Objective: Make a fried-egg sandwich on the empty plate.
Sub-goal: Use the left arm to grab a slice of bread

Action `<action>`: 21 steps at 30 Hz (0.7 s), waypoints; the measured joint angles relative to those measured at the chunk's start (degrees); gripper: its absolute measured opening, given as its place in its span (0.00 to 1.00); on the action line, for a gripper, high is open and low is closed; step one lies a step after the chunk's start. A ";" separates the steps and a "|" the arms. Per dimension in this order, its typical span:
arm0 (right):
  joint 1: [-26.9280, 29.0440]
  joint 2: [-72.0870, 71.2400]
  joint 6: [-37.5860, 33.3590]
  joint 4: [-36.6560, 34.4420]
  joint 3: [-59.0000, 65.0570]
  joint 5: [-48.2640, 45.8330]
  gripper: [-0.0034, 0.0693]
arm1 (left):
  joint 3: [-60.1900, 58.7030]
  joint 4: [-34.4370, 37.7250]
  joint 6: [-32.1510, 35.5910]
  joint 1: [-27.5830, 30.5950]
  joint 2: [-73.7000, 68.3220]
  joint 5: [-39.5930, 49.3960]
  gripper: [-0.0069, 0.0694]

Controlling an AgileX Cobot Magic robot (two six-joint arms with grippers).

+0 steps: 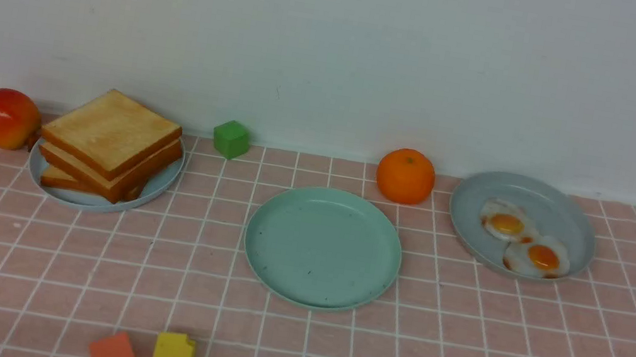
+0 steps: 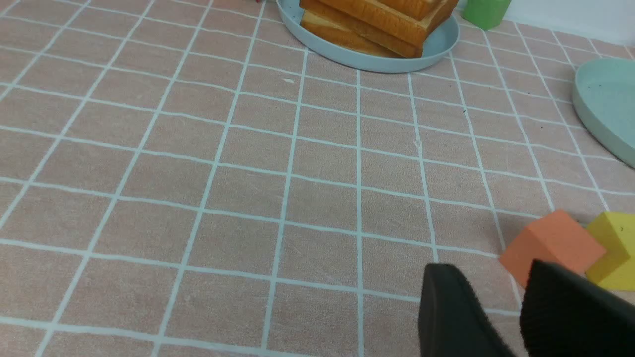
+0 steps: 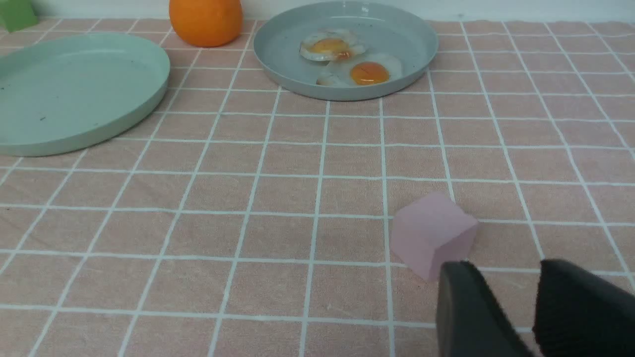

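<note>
Surface (image 1: 292,340): pink cloth, white grid; pale wall (image 1: 338,48) behind. Left pincer (image 2: 488,277), right pincer (image 3: 503,270): narrowly parted, empty. Empty plate (image 1: 323,248): ahead, between both pincers. Toast stack (image 1: 110,142) beyond left pincer; fried eggs (image 1: 522,239) beyond right.

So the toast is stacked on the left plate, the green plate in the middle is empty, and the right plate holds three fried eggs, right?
Not quite. The right plate holds two fried eggs, not three; the front view shows both clearly. The rest stands: the toast is stacked on the left plate and the green plate in the middle is empty.
</note>
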State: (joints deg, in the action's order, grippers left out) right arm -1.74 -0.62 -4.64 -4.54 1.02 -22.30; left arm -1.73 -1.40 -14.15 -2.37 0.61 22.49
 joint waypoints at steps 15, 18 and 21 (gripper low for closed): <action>0.00 0.00 0.00 0.00 0.00 0.00 0.38 | -0.06 -0.25 0.00 0.00 0.00 -0.85 0.40; 0.00 0.00 0.00 0.00 0.00 0.00 0.38 | -0.06 2.52 -1.57 0.00 0.00 -4.96 0.40; 0.00 0.00 0.00 0.00 0.00 0.00 0.38 | -0.06 12.96 -8.90 0.00 0.00 -13.19 0.40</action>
State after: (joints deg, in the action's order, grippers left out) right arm -1.74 -0.62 -4.64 -4.54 1.02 -22.30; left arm -1.79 11.56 -23.05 -2.37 0.61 9.30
